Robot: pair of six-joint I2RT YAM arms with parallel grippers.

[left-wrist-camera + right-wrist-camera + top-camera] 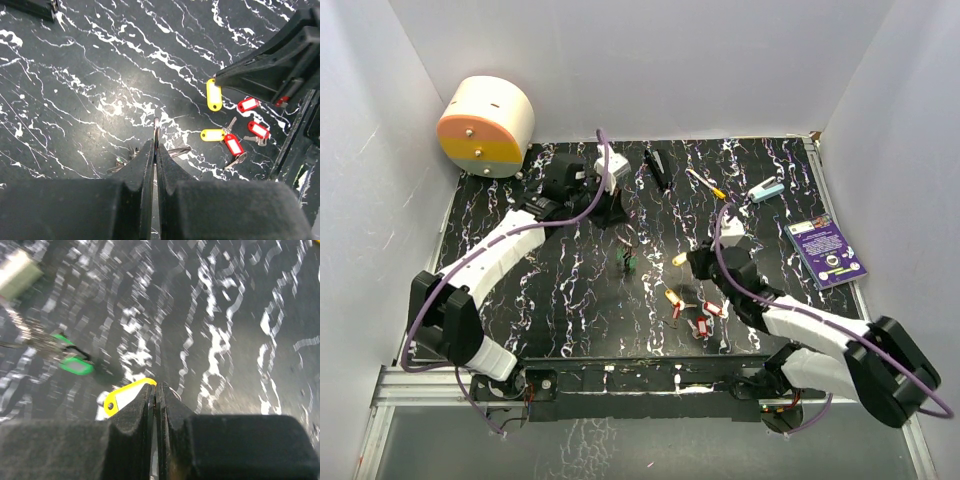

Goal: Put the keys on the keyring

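My left gripper [620, 218] [156, 145] is shut on the keyring [157, 125], a thin silver wire ring held edge-on above the table. Green-headed and dark keys [627, 258] [75, 365] hang from it. My right gripper [692, 262] [156, 387] is shut on a yellow-headed key [125, 395] [214, 95] [680, 258], held a short way right of the keyring and apart from it. One more yellow-headed key [212, 135] and three red-headed keys [234, 145] [700, 325] lie on the black marbled table [560, 290], near the front middle.
A round cream and orange container [487, 125] stands at the back left. A black object [657, 167], a yellow-handled screwdriver [705, 183] and a teal item [767, 190] lie at the back. A purple card [827, 250] lies at the right edge. White walls enclose the table.
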